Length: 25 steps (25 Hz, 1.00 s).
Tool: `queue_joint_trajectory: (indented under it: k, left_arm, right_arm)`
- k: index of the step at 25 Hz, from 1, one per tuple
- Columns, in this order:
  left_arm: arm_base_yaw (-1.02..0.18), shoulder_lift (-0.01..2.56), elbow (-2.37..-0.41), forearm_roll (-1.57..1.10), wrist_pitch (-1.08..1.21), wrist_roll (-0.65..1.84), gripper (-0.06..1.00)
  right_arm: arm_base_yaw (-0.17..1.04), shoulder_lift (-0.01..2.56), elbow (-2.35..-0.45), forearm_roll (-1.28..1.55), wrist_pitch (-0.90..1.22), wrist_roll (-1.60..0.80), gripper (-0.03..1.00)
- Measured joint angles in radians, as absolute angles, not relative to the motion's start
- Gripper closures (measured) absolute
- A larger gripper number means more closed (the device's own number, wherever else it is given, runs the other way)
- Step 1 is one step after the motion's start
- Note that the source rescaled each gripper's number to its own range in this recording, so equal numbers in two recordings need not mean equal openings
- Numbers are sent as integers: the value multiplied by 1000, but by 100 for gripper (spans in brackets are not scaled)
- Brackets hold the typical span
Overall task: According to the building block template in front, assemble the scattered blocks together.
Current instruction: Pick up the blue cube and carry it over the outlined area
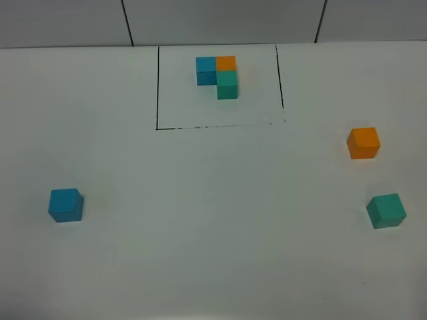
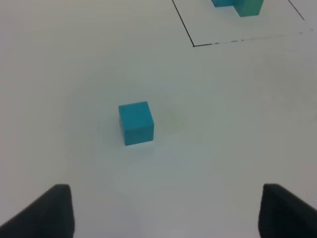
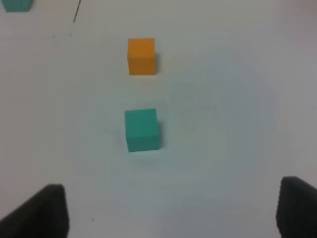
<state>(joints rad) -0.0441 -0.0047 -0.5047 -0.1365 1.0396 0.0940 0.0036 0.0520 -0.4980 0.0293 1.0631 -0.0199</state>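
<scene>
The template [image 1: 218,75] is an L-shaped cluster of blue, orange and teal-green cubes inside a thin black drawn rectangle at the back centre. The loose blue cube [image 1: 65,205] sits at the left; the left wrist view shows it [image 2: 135,123] ahead of my open left gripper [image 2: 166,213], well apart from it. The loose orange cube [image 1: 363,143] and teal-green cube [image 1: 386,211] sit at the right. The right wrist view shows the teal-green cube [image 3: 142,129] nearer and the orange cube [image 3: 141,56] farther from my open right gripper [image 3: 173,213]. Neither gripper shows in the exterior high view.
The white table [image 1: 213,220] carries the black rectangle outline [image 1: 157,100]. A grey panelled wall [image 1: 220,20] runs behind the table's far edge. Part of the template [image 2: 242,5] and the rectangle's corner show in the left wrist view.
</scene>
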Motion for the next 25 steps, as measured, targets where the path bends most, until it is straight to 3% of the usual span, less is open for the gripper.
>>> queue_joint_trajectory:
  k: [25]
  left_arm:
    - [-44, 43, -505, -137, 1040, 93, 26]
  right_arm:
    - [4, 52, -498, 29, 1063, -20, 25]
